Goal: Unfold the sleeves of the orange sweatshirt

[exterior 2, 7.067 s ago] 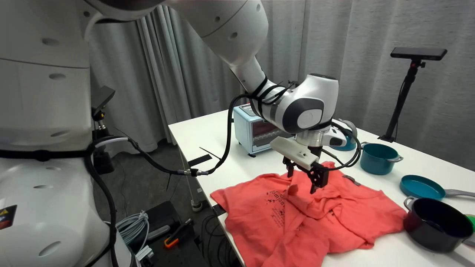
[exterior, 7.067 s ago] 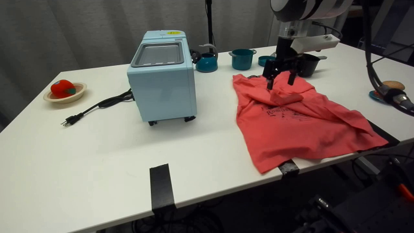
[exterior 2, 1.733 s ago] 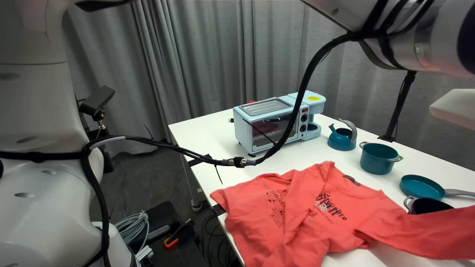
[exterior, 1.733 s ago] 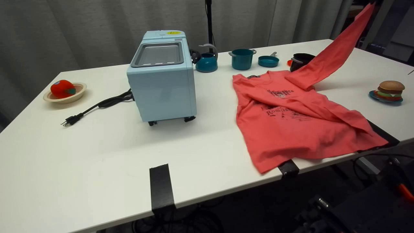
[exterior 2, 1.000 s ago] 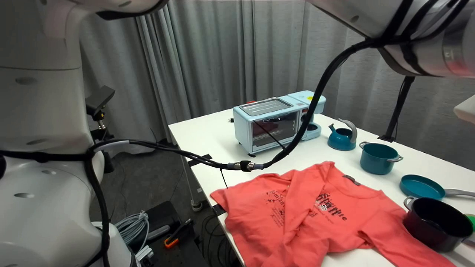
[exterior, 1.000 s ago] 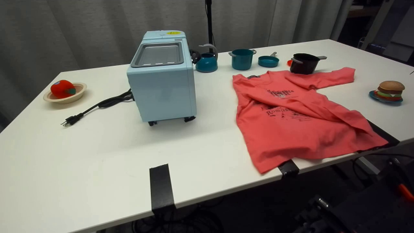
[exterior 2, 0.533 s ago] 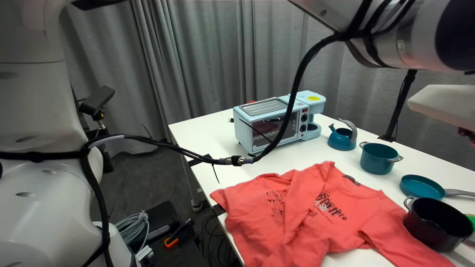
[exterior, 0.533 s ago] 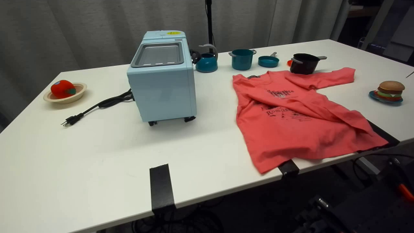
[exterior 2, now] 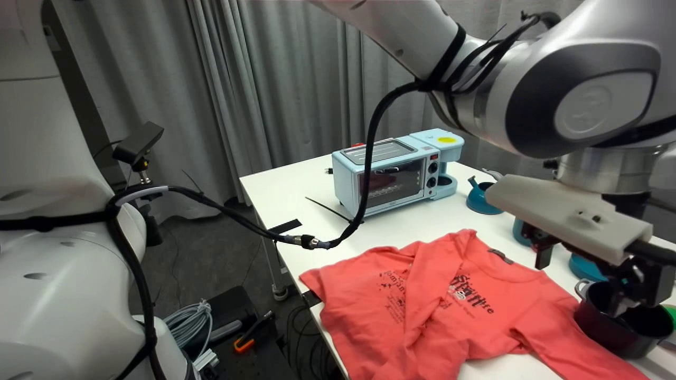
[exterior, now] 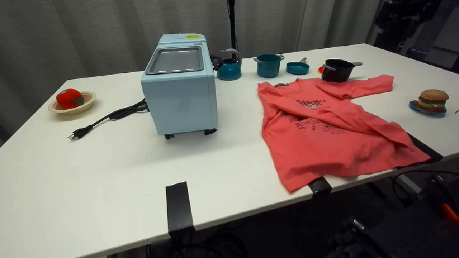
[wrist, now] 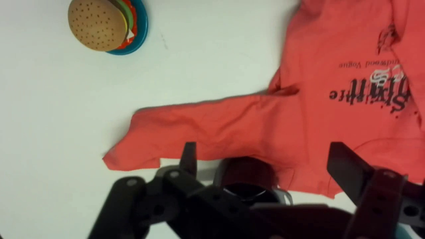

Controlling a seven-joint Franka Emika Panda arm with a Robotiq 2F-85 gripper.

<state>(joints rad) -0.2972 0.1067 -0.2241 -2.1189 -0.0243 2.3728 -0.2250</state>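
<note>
The orange sweatshirt (exterior: 344, 154) lies spread on the table in both exterior views, its dark chest print partly showing. One of the sleeves (wrist: 206, 129) stretches flat out to the side on the white tabletop. Its companion, the other sleeve (exterior 2: 429, 290), lies folded diagonally across the chest and covers part of the print; only a piece of it shows at the right edge of the wrist view. My gripper (wrist: 264, 146) hangs above the shoulder and the outstretched sleeve, apart from the cloth. Its fingers (exterior 2: 544, 257) stand wide apart with nothing held between them.
A black pot (exterior: 337, 70) stands close against the outstretched sleeve. Beyond the collar are a teal pan (exterior: 297, 68), a teal pot (exterior: 269, 66) and a kettle (exterior: 229, 70). A toy burger (exterior: 433, 98) sits near that sleeve's cuff. The light-blue toaster oven (exterior: 179, 100) stands across the table.
The outstretched sleeve, folded over the chest at first, was lifted aside in my gripper, then let go onto the table. Over the last half second my arm has come back toward the sweatshirt.
</note>
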